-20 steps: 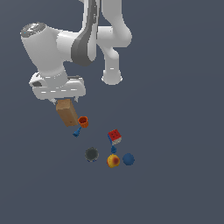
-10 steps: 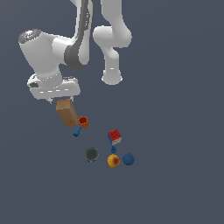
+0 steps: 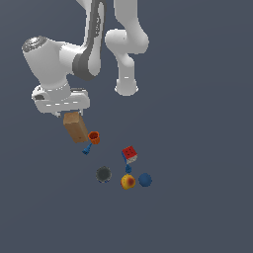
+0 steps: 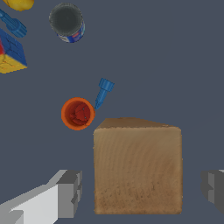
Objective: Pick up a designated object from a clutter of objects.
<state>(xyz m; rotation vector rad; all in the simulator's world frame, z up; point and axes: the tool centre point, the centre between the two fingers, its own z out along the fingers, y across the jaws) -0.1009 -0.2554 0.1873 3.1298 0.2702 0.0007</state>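
Note:
The tall tan-brown box (image 3: 76,127) stands at the exterior view's left of the clutter; in the wrist view (image 4: 138,168) its top face fills the space between my fingers. My gripper (image 4: 142,188) is open, one finger (image 4: 70,192) on each side of the box with a small gap. In the exterior view the white hand (image 3: 60,101) sits right above the box and hides all but the fingertips. The orange cup (image 3: 94,137) (image 4: 77,113) stands close beside the box, apart from it.
A blue cone piece (image 3: 87,149) (image 4: 103,92) lies by the cup. Further off are a dark grey can (image 3: 103,174) (image 4: 66,21), a red-white cube (image 3: 129,154), a yellow-red ball (image 3: 128,182) and a blue ball (image 3: 145,180).
The forearm has shifted slightly toward the exterior view's left. The hand has stayed above the box with little shift. No object has moved.

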